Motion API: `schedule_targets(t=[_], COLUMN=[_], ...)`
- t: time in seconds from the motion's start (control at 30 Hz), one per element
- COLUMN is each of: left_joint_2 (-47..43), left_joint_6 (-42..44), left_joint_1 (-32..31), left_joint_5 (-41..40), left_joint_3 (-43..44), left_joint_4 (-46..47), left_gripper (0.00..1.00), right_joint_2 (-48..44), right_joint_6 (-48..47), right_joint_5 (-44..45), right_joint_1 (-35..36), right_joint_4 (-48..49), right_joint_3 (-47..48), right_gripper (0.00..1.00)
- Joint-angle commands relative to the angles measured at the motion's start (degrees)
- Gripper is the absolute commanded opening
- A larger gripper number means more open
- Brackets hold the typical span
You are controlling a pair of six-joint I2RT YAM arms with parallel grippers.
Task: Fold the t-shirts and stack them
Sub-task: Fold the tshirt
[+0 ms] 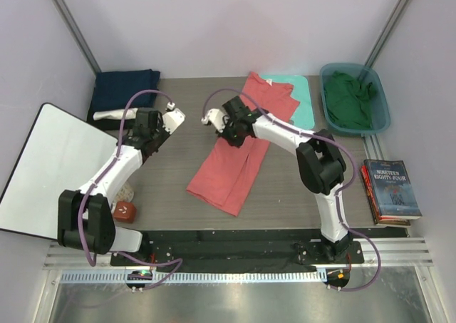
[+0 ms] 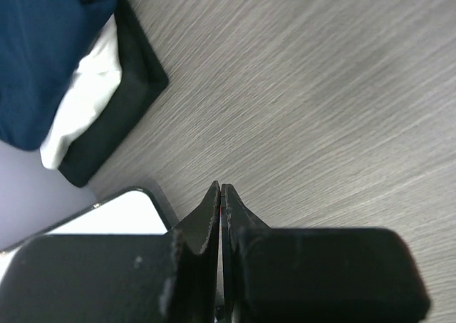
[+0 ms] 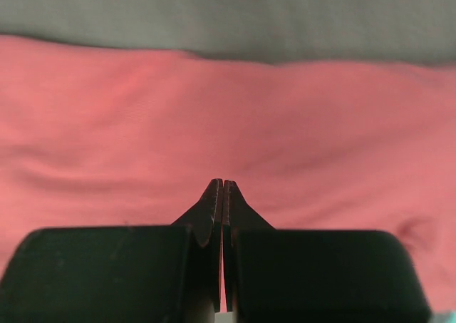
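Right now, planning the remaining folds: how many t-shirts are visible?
4. Coral-red shirt spread mid-table; navy shirt atop a white shirt, far left; dark green shirt in the far-right basin. More may hide beneath.

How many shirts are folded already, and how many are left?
Done: a navy shirt lies folded on the back-left stack, white cloth beneath it. In hand: the coral-red shirt lies mid-table, seemingly part folded; the right fingers hover shut over it, holding nothing. Left: finishing that one, then the green shirt crumpled in the blue tub.
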Motion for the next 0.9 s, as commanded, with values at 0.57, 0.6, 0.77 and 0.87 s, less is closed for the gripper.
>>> schedule_targets(t=[0.57,0.6,0.77,0.87], left_joint_2=[-2.2,-2.4,-3.0,-3.7], left_joint_6=[-5.0,-4.6,-2.5,-0.1], left_joint_1=[3.5,3.5,3.5,3.4], left_joint_5=[3.2,3.5,6.1,9.4], left_joint_3=[0.2,0.3,0.0,-1.0], left_joint_4=[3.4,3.4,2.8,1.7], left_gripper=[0.00,0.00,0.00,0.00], right_joint_2=[4.2,3.7,-0.6,-4.7], right_joint_6=[-5.0,-5.2,-5.5,-6.1], right_joint_5=[-7.6,-7.0,-5.7,-4.7], right_joint_1=[11.4,11.6,12.8,13.1], right_joint_4=[-7.8,-7.8,-8.0,-8.6], right_joint_3=[-5.6,-6.2,-13.5,-18.2], right_gripper=[0.01,0.01,0.01,0.01])
